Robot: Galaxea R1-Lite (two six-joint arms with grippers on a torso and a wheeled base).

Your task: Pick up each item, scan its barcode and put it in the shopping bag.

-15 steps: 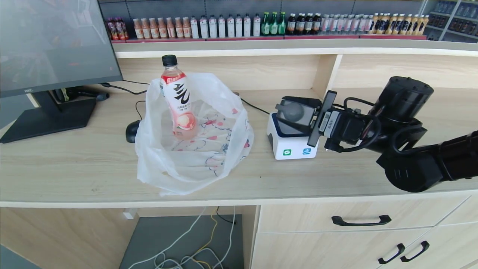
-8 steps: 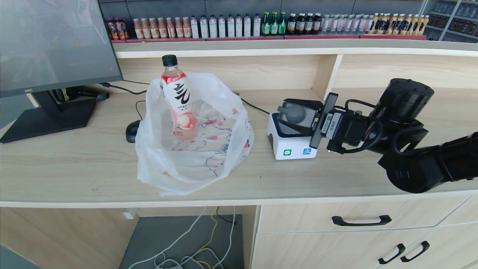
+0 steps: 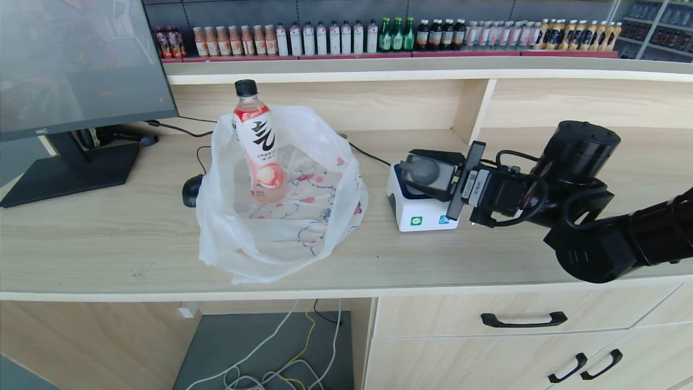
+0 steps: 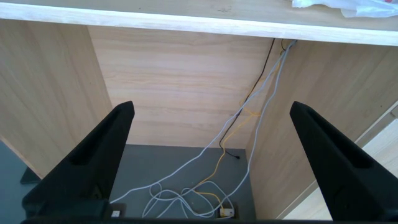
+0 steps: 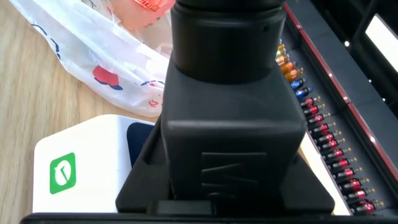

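The right gripper is clamped on 1 dark item with a grey end, held just above the 1 white scanner box on the counter. To the robot's left of the box sits 1 shopping bag, mouth open, with 1 pink bottle upright inside. The left gripper hangs below the counter edge, its 2 fingers spread wide and holding nothing. Beyond the bag are 1 mouse and 1 monitor.
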